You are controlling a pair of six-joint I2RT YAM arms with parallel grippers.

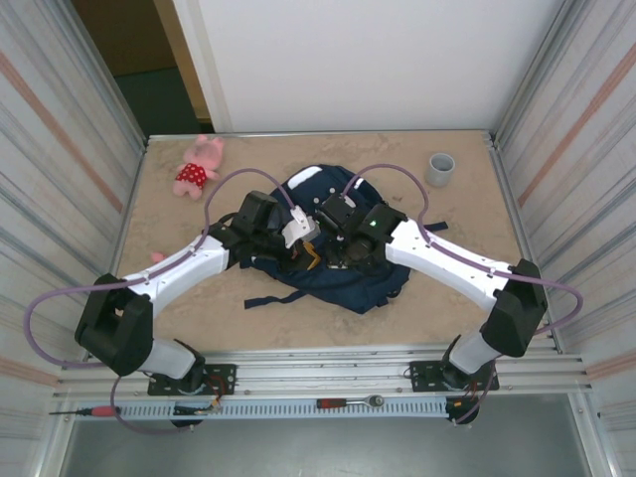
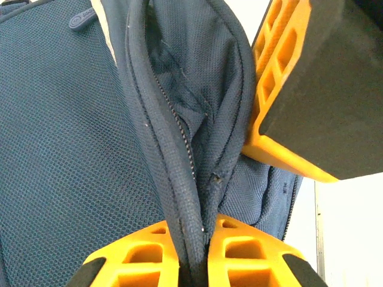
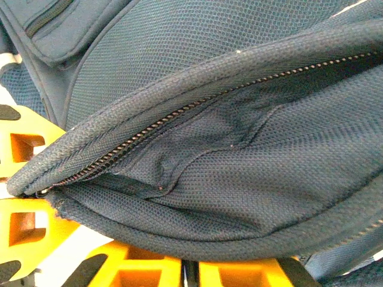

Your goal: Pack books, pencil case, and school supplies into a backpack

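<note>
The navy backpack (image 1: 343,283) lies in the middle of the table, with both arms meeting over its top. My left gripper (image 1: 303,235) is shut on the backpack's zipper edge (image 2: 179,137), and the fabric is pinched between its orange fingers (image 2: 149,251). My right gripper (image 1: 338,227) is shut on the opposite rim of the opening (image 3: 227,236), which runs taut across its fingertips (image 3: 149,272). The zipper (image 3: 149,128) is parted, and between the two rims I see dark lining. The books, pencil case and school supplies are hidden or out of view.
A pink plush toy (image 1: 199,167) lies at the back left and a grey cup (image 1: 440,169) stands at the back right. Corrugated metal walls close in both sides of the table (image 1: 199,308). Small tools lie on the front rail (image 1: 348,402).
</note>
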